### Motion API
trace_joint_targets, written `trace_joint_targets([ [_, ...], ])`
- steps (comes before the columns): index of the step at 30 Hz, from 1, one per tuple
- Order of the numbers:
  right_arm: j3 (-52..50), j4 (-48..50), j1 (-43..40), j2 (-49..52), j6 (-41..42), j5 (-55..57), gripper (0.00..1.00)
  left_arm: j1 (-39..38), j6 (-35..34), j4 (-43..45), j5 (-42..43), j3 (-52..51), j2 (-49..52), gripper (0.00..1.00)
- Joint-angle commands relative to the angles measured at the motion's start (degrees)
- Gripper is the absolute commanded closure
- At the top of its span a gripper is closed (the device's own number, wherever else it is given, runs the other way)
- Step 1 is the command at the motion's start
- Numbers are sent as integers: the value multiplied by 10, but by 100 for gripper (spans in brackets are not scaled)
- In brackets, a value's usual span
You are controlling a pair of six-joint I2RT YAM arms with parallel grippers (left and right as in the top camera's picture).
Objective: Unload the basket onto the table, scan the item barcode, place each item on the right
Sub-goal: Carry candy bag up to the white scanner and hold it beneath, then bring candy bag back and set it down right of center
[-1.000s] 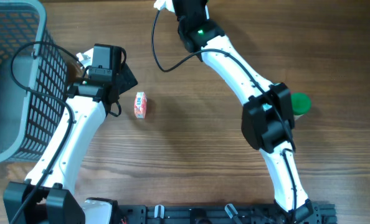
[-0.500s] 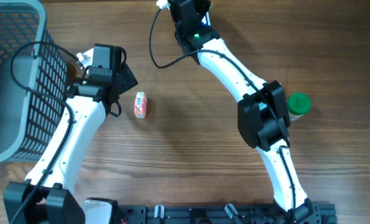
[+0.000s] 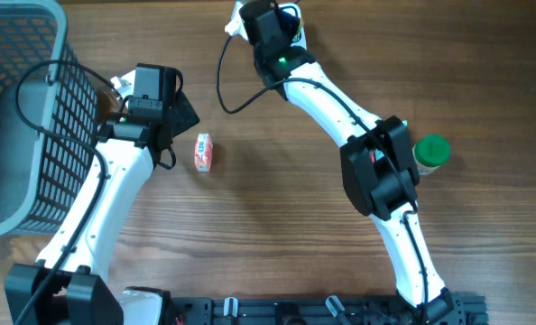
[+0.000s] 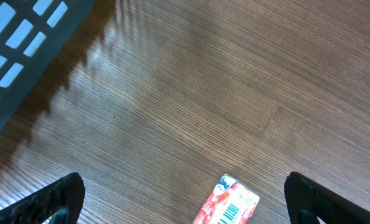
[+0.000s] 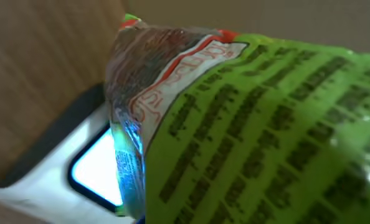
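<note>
Green packet (image 5: 247, 124), pinched in your right hand (image 3: 254, 16), hangs at the lit scanner (image 5: 88, 174): scanning looks underway. Next, set the packet down.

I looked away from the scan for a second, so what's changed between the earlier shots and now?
The right arm swung left, its elbow clearing the green-capped bottle. It holds the green packet at the scanner. The left arm, fingers wide open, the red carton and the basket stayed put.
</note>
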Motion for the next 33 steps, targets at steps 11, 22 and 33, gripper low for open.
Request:
trace_joint_targets([
  [11, -6, -82, -28, -118, 213, -131, 96, 2, 1, 2, 1, -2, 1, 0],
  [22, -14, -591, -130, -290, 367, -443, 96, 2, 1, 1, 0, -2, 1, 0],
  [33, -432, -475, -153, -275, 389, -284, 62, 2, 1, 2, 0, -2, 1, 0],
])
